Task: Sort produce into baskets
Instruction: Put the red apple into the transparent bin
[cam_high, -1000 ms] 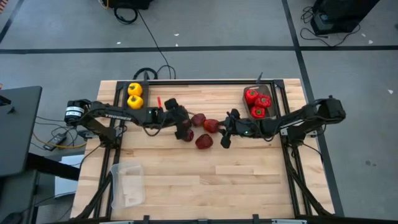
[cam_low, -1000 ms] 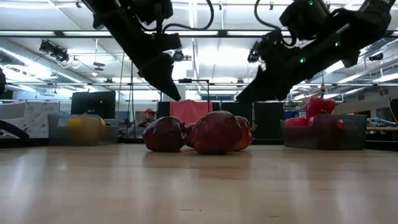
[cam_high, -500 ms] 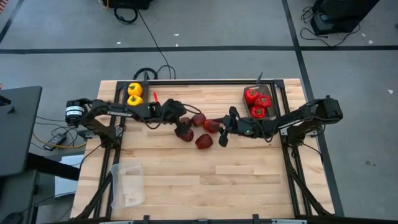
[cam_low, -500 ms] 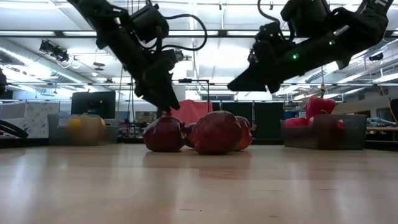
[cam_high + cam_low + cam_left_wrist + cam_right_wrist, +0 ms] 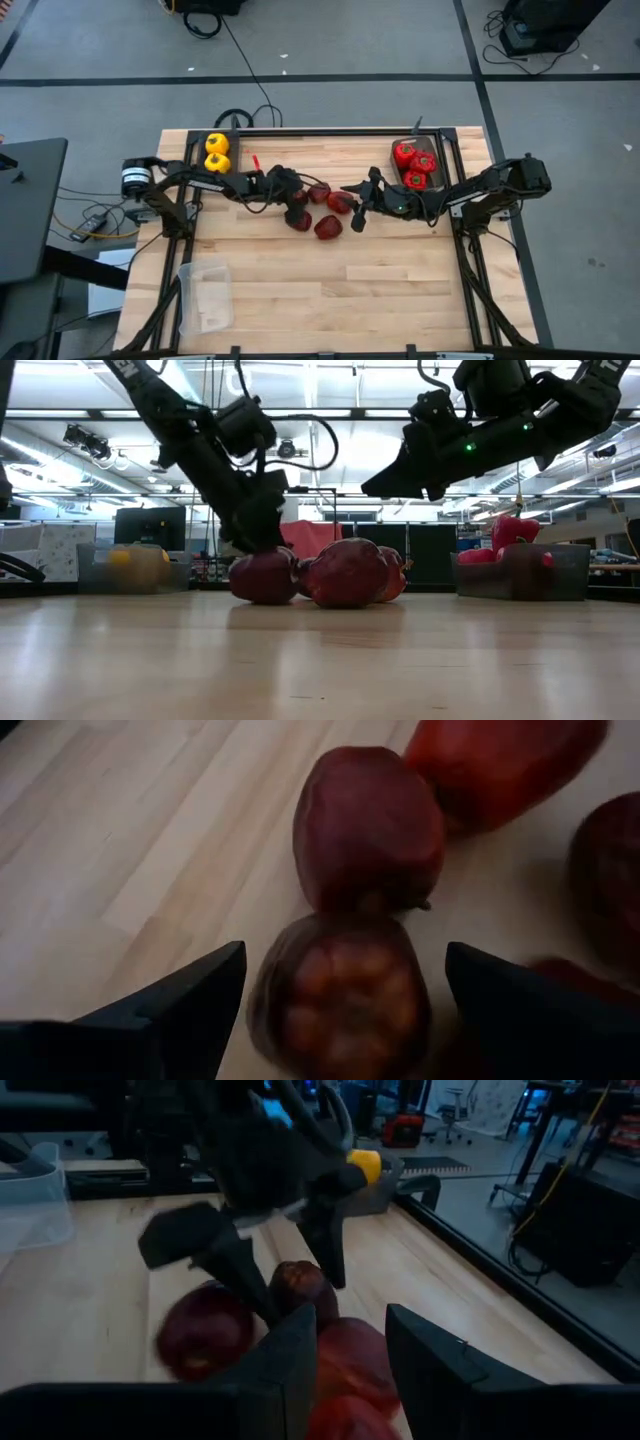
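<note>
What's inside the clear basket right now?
The clear basket appears to hold no produce in the high view; wood shows through it. Nothing covers it.

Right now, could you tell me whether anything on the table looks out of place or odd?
Nothing looks damaged or spilled. The dark maroon fruits lie loose mid-table, unsorted; the clear tray is empty. The left gripper, open, straddles one maroon fruit; the right gripper hovers nearby.

Wooden table [image 5: 330, 280] bears maroon fruits [image 5: 327, 228] (clustered), three baskets [image 5: 206, 295].
</note>
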